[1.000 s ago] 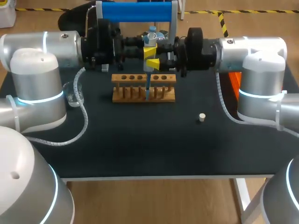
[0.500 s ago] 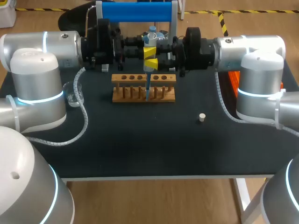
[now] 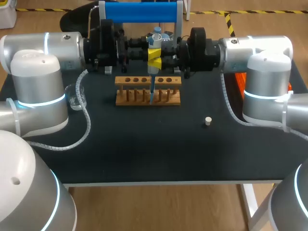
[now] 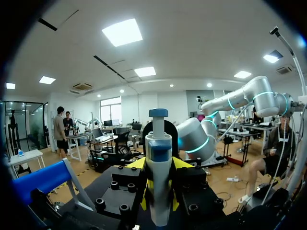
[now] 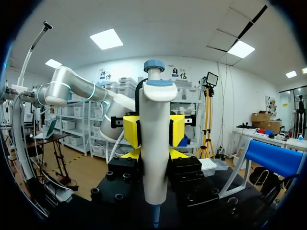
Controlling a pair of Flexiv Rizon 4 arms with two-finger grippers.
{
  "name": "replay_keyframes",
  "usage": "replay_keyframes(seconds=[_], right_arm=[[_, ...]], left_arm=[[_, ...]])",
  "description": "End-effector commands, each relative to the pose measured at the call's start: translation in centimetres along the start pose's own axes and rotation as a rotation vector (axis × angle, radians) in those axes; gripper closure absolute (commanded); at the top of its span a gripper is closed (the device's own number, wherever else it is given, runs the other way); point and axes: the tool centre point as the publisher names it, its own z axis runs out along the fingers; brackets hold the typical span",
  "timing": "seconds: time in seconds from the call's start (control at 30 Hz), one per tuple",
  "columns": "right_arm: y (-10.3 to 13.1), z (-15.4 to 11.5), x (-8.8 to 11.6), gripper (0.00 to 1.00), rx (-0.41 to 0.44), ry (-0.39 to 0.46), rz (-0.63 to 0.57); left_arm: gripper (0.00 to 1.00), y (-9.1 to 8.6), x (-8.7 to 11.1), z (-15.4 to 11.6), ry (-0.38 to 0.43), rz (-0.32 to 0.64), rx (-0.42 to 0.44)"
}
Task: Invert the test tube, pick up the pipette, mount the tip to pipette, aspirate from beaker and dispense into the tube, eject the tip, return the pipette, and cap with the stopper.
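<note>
The white pipette [image 3: 154, 45] with a blue cap stands upright above the wooden rack [image 3: 147, 90], at the back middle of the table. Its blue tip [image 3: 151, 92] points down into the rack's middle. My left gripper [image 3: 151, 51] comes in from the left and is shut on the pipette's body. My right gripper [image 3: 157, 57] meets it from the right, shut on the same body. In the left wrist view the pipette [image 4: 158, 167] fills the middle, with yellow fingers [image 4: 178, 164] hugging it. In the right wrist view, yellow fingers [image 5: 130, 130] flank the pipette [image 5: 156, 143]. The small white stopper [image 3: 208, 121] lies right of the rack.
A clear glass beaker [image 3: 76, 96] stands at the left, close to my left arm's cable. A blue-topped stand [image 3: 139, 11] rises behind the grippers. Open black tabletop [image 3: 144, 144] lies in front of the rack.
My right gripper has slid a little to the left and closed its fingers on the pipette. The left gripper and the pipette have stayed in place.
</note>
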Motion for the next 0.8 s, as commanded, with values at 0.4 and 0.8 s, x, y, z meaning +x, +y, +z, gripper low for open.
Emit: replay_keyframes(seconds=[0.4,0.8], right_arm=[[0.1,-0.2,0.1,1.00,0.005,0.016,-0.001],[0.3,-1.2,0.5,1.00,0.017,0.074,-0.019]], left_arm=[[1.00,0.1,-0.1,0.1,-0.001,0.001,0.001],[0.00,0.1,-0.1,0.1,-0.001,0.001,0.001]])
